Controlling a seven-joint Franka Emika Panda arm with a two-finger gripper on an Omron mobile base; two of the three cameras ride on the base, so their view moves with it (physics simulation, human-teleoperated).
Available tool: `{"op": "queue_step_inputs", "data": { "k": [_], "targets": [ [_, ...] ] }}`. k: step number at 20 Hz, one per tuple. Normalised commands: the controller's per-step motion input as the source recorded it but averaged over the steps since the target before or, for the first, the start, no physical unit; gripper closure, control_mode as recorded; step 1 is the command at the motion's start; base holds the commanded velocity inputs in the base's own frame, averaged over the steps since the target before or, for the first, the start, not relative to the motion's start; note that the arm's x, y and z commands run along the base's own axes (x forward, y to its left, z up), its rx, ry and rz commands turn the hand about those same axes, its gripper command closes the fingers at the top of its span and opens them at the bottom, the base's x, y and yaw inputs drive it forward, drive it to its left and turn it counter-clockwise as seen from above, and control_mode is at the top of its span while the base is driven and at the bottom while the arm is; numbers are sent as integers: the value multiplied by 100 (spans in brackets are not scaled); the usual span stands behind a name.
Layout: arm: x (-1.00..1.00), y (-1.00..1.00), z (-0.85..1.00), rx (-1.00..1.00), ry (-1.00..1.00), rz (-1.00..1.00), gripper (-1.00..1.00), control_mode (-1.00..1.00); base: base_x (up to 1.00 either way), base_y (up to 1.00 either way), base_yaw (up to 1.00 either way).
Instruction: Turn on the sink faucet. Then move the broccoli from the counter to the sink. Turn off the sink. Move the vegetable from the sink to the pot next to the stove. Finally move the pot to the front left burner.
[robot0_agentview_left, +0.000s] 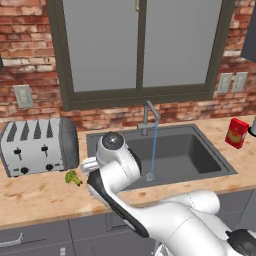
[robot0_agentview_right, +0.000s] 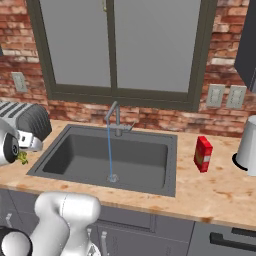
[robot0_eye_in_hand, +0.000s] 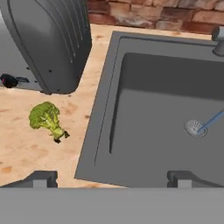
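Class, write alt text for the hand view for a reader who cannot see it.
A small green broccoli lies on the wood-grain counter between a grey toaster and the dark sink. A thin stream of water falls onto the sink's round drain. The open hand hovers above the sink's near rim, holding nothing.

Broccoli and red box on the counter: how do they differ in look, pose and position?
The broccoli is green and lumpy; the red box is flat-sided with a yellow label. The broccoli lies on its side; the red box stands upright. The broccoli sits left of the sink, by the toaster; the red box sits right of it. Both rest on the counter.
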Motion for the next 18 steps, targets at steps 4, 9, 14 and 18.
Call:
{"op": "queue_step_inputs", "data": {
  "k": [4, 9, 14, 18],
  "targets": [
    [0, 50, 1, 0, 27, 4, -100, -100, 0, 0, 0],
    [3, 57, 0, 0, 32, 3, -100, -100, 0, 0, 0],
    [1, 35, -22, 0, 16, 6, -100, -100, 0, 0, 0],
    [2, 20, -39, -3, 4, 8, -100, -100, 0, 0, 0]
  ]
}}
